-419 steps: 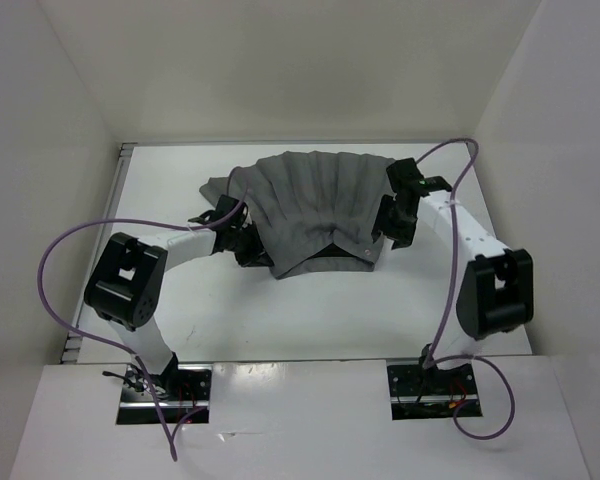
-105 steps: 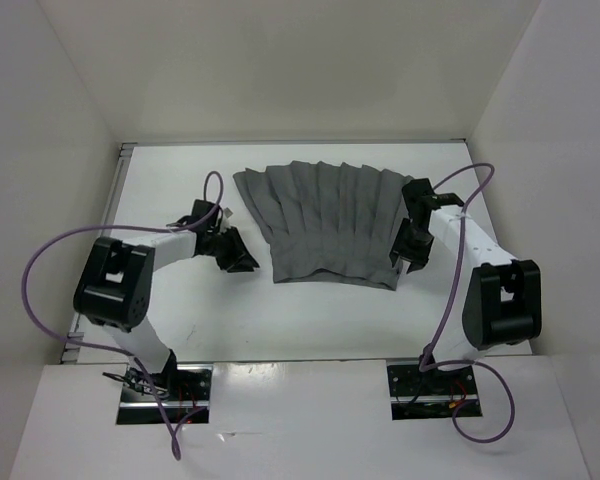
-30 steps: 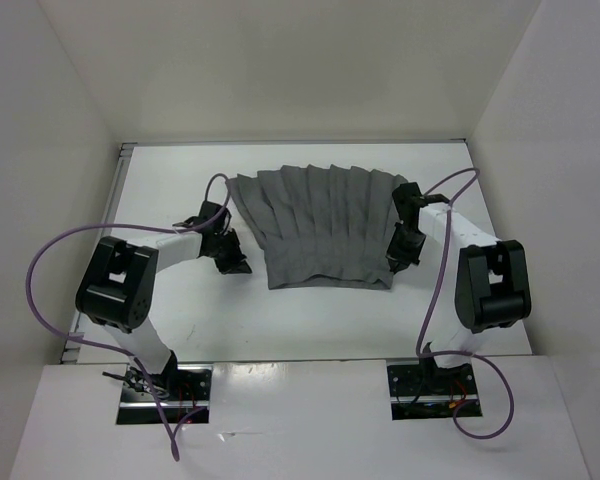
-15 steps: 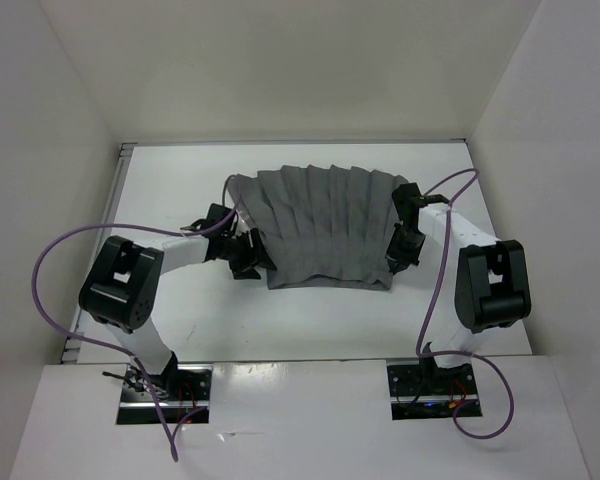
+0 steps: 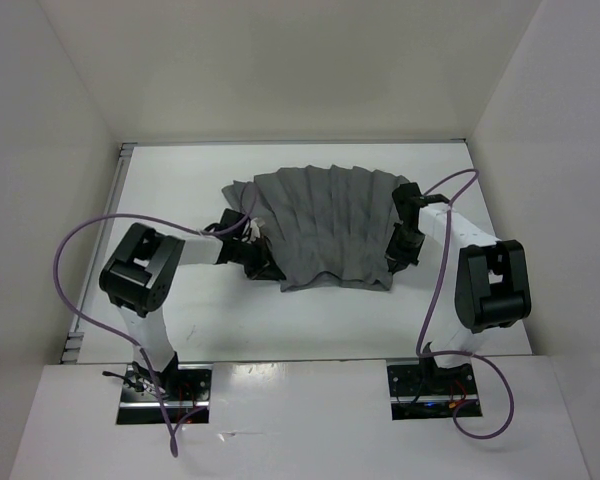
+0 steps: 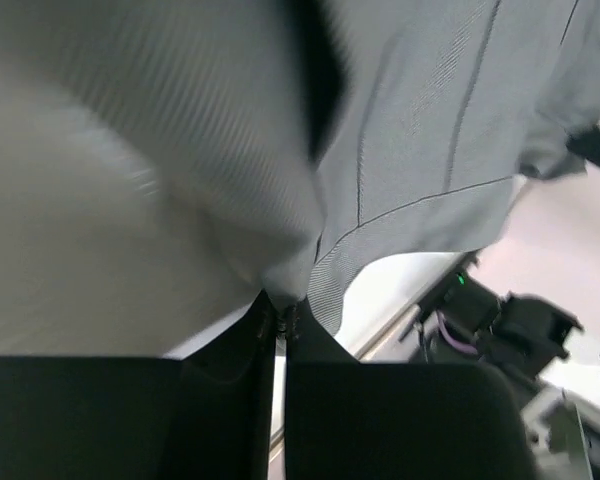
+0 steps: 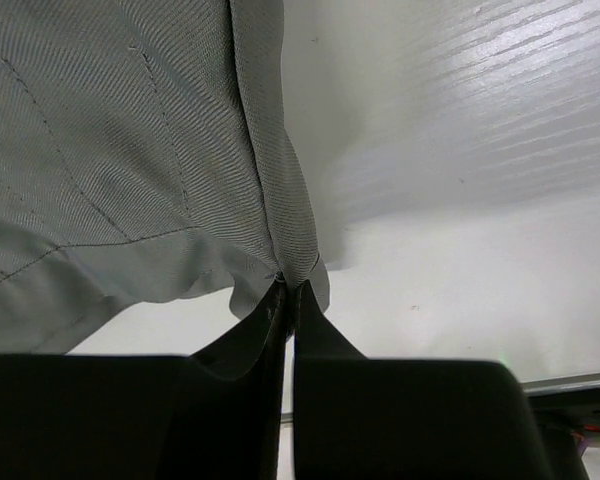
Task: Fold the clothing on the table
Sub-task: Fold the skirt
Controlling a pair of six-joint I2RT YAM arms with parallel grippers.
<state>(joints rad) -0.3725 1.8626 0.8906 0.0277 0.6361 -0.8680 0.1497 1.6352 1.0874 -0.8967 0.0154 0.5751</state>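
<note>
The clothing (image 5: pixel 325 225) is a grey pleated garment spread fan-like on the white table (image 5: pixel 230 320). My left gripper (image 5: pixel 265 268) is shut on its lower left edge; in the left wrist view the fabric (image 6: pixel 420 140) bunches into the closed jaws of that gripper (image 6: pixel 280 312). My right gripper (image 5: pixel 398 255) is shut on the lower right edge; in the right wrist view the hem (image 7: pixel 270 200) is pinched between the tips of the gripper (image 7: pixel 290 285).
White walls (image 5: pixel 70 150) enclose the table on the left, back and right. Purple cables (image 5: pixel 75 260) loop beside both arms. Both arm bases (image 5: pixel 165 385) sit at the near edge.
The left gripper moved right to the garment's lower left edge, opened briefly, then closed on it. The fabric's left side shifted slightly. The right gripper moved down and sideways and closed on the hem.
</note>
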